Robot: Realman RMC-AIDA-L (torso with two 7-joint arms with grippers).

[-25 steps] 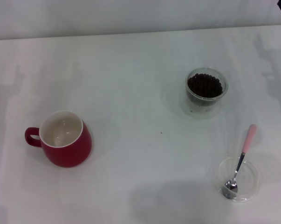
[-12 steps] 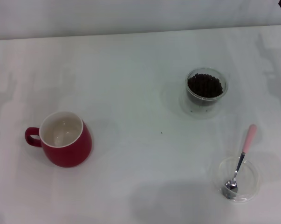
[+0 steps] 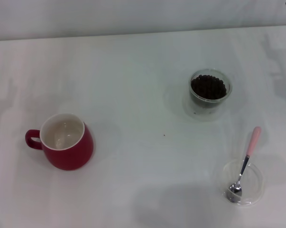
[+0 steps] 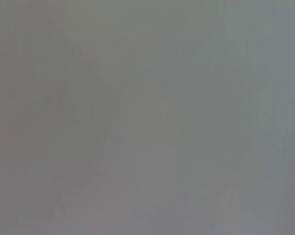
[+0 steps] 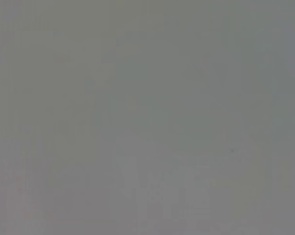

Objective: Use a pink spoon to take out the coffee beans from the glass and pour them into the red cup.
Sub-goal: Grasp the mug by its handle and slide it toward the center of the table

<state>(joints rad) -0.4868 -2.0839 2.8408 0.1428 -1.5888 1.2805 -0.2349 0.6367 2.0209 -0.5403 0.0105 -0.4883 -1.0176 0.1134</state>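
White table (image 3: 133, 57) fills the head view, and no gripper shows on it, so places cannot be told from a hand; I tell them from the things. On the robot's left sits the red cup (image 3: 63, 141), white inside and with nothing in it, its loop handle turned outward. Well apart, on the right and farther back, stands the glass (image 3: 209, 91) with the coffee beans (image 3: 208, 87) heaped inside. Nearer than the glass lies the pink spoon (image 3: 244, 164), its silver bowl in a flat clear dish (image 3: 242, 182) and its pink handle leaning out over the rim toward the glass. Both wrist views show only plain grey, so neither gripper is seen, and I cannot tell if they are open or holding anything. I think the first step is picking up the spoon. Grab the pink handle where it sticks out, and lift gently so the dish stays put.
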